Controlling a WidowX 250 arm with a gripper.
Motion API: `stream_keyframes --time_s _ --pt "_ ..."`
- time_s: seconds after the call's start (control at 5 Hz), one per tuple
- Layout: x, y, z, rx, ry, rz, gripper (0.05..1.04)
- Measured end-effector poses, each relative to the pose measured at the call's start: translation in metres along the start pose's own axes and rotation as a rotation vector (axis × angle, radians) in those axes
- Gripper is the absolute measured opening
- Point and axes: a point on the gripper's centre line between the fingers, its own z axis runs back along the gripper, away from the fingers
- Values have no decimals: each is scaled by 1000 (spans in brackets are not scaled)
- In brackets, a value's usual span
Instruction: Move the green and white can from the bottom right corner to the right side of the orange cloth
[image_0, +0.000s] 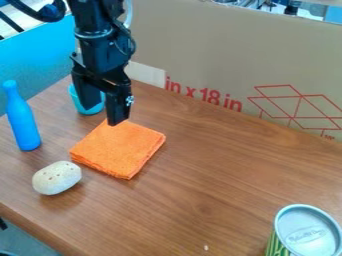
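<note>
Tool open, by cloth and cup

Tool (101, 114): fingers apart, nothing clamped, over the far corner of the orange cloth (120, 150) and in front of the blue cup (97, 107); contact unclear. Cloth lies folded on the table (220, 185), between cup and pale speckled oval (57, 178); blue bottle (23, 120) upright at left. Judged step: positioning, pre-grasp. Any lowering calls for finger alignment, cup clearance.

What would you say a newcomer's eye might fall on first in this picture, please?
Most likely the folded orange cloth, bright against the brown table, with the black gripper hanging by its far corner in the view. Next, perhaps, the blue bottle standing at the left, then the can with its silvery top at the lower right.
</note>
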Motion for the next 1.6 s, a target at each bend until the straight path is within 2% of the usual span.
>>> stream_keyframes --time_s 0.2,0.4,0.6,0.8,1.0,1.2,1.6 --pt "-2 -2 -6 -10 22 -2 1001" --pt "2 -31 -10 -9 28 -3 1001" --pt "9 -73 4 3 -31 -64 1001" --pt "13 -108 8 14 -53 -102 1001" --pt "19 -143 17 5 -88 -67 1001" --pt "26 -178 25 -11 -104 -59 1001" --pt "27 -226 22 -71 -119 -90 1001"
